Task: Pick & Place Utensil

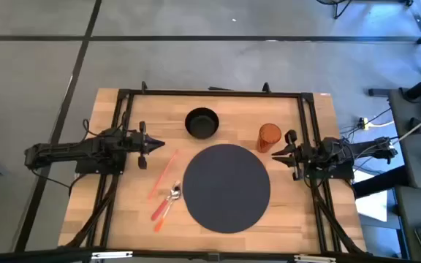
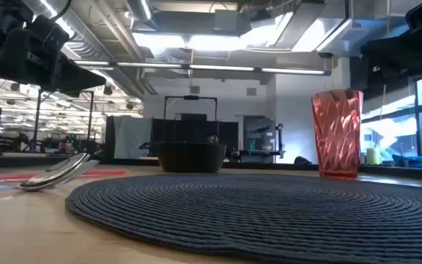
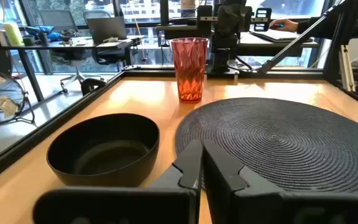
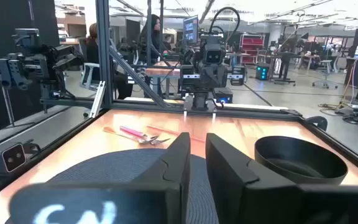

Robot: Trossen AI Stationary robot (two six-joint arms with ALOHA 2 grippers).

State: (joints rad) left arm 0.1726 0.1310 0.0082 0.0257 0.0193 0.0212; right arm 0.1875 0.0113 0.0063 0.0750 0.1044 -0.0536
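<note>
Two utensils with silver heads and pink-orange handles [image 1: 168, 201] lie flat on the wooden table, left of a round dark woven placemat [image 1: 228, 188]. They also show in the right wrist view [image 4: 135, 134] and the low view [image 2: 57, 171]. A thin pink-orange stick [image 1: 164, 174] lies beside them. My left gripper [image 1: 159, 144] hovers shut and empty at the table's left, above and just beyond the utensils; its fingers show in the left wrist view [image 3: 202, 163]. My right gripper [image 1: 275, 153] hovers slightly open and empty at the table's right, by the placemat's far right edge [image 4: 196, 152].
A black bowl [image 1: 202, 123] stands beyond the placemat at the far middle. A red-orange ribbed cup [image 1: 270, 136] stands at the far right, close to my right gripper. Black frame rails [image 1: 120, 117] run along the table's left, right and far sides.
</note>
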